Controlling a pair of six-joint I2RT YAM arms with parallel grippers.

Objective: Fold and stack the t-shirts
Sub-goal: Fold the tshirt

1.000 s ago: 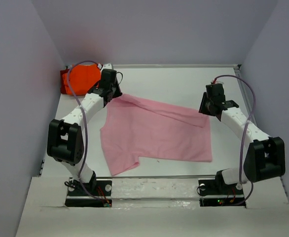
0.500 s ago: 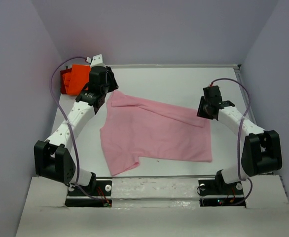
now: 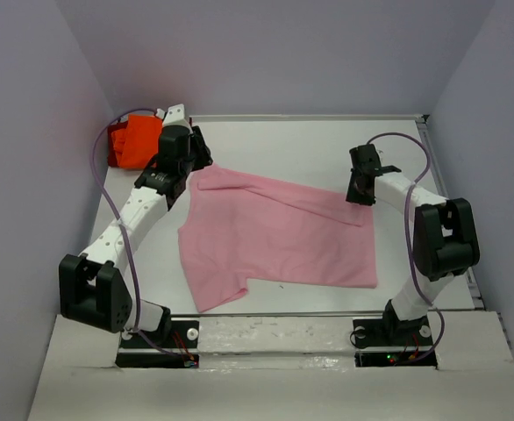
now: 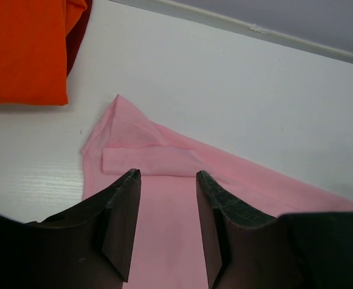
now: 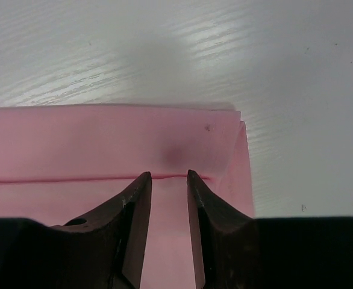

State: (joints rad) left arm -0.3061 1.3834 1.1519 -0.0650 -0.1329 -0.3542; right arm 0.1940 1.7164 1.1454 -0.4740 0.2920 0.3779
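The pink t-shirt (image 3: 274, 237) lies mid-counter (image 3: 292, 145) exactly as a second ago, its far strip folded over, though both arms now sit differently. The left gripper (image 4: 167, 177) and right gripper (image 5: 169, 174) hover over its far corners, jaws spread, holding nothing. That fold looks finished, with the orange t-shirts (image 3: 134, 143) waiting far-left.

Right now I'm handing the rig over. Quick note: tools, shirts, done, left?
Left tool: open, over the far-left corner of the pink shirt, gripping nothing.
Right tool: open with a narrow gap, over the far-right corner, gripping nothing.
Pink shirt lies mid-table, its far edge apparently folded over. The orange shirts sit folded in the far-left corner.
Done: orange pile.
Left: finish folding the pink shirt and stack it on the pile.
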